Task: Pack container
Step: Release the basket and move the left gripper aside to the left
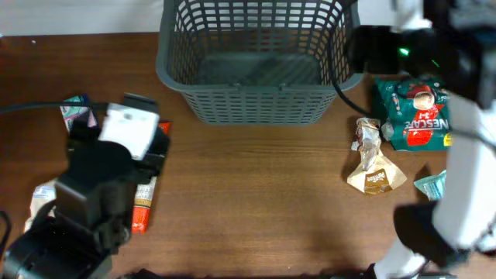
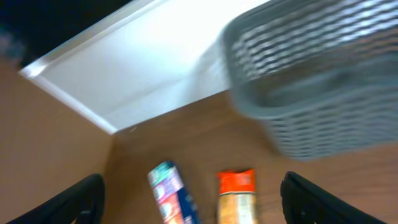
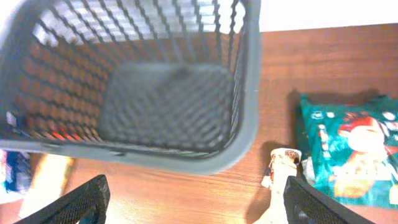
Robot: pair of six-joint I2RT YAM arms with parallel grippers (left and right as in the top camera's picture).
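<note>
The basket [image 1: 256, 105] sits mouth-up, long axis left-right. The green packet [image 1: 415, 112] reads NESCAFE. The left gripper [image 2: 199, 202] and right gripper [image 3: 199, 199] gape wide, empty.

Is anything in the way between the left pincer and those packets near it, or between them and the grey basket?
Nothing visible does. The open left pincer looks straight at the orange packet and teal packet, and only bare table lies between them and the container, which looks empty.
</note>
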